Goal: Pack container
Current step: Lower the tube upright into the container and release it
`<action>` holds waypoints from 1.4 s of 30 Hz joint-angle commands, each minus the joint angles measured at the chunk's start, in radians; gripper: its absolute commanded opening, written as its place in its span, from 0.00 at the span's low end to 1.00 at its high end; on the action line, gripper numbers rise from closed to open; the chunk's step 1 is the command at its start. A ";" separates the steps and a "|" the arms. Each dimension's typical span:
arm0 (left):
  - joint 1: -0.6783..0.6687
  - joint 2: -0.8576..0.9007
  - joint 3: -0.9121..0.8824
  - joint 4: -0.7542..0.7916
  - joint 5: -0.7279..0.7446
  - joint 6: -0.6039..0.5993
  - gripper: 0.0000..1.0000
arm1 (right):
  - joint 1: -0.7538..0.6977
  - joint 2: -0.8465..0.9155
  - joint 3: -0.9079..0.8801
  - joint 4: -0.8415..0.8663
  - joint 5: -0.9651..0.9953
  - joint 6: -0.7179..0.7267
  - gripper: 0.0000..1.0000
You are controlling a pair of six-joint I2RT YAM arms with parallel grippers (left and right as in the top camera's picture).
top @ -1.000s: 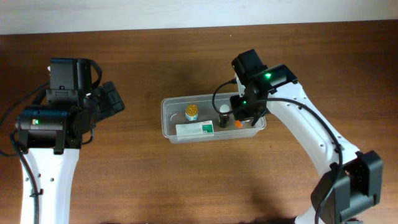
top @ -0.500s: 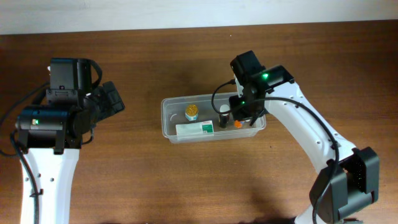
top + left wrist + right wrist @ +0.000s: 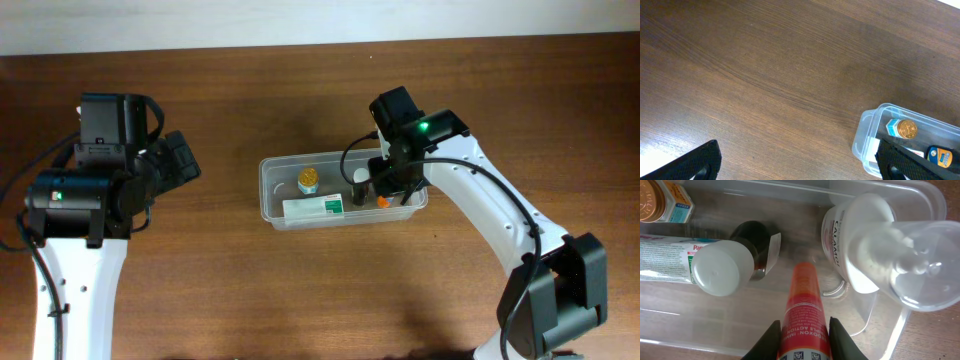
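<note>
Packing well along: container (image 3: 268, 192) at centre of desk (image 3: 300, 300) already holds toothpaste box (image 3: 665, 257), capped bottle (image 3: 722, 270), pump bottle (image 3: 865, 240). Right claw (image 3: 804, 335) pinched on red tube (image 3: 803, 295) over container floor, release not yet done. Left claw (image 3: 797, 167) wide open, empty.

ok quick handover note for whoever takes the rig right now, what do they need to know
Left gripper: open, holding nothing, over bare table left of the container.
Right gripper: shut on the orange tube, tip down inside the container between the dark bottle and the pump bottle.
Done: toothpaste box and gold-lid jar also in the container.
Left: release the tube, lift out.
</note>
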 commanded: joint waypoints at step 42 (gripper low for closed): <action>0.005 -0.006 0.006 0.002 -0.014 -0.005 0.99 | 0.008 0.002 -0.048 0.029 0.012 0.008 0.51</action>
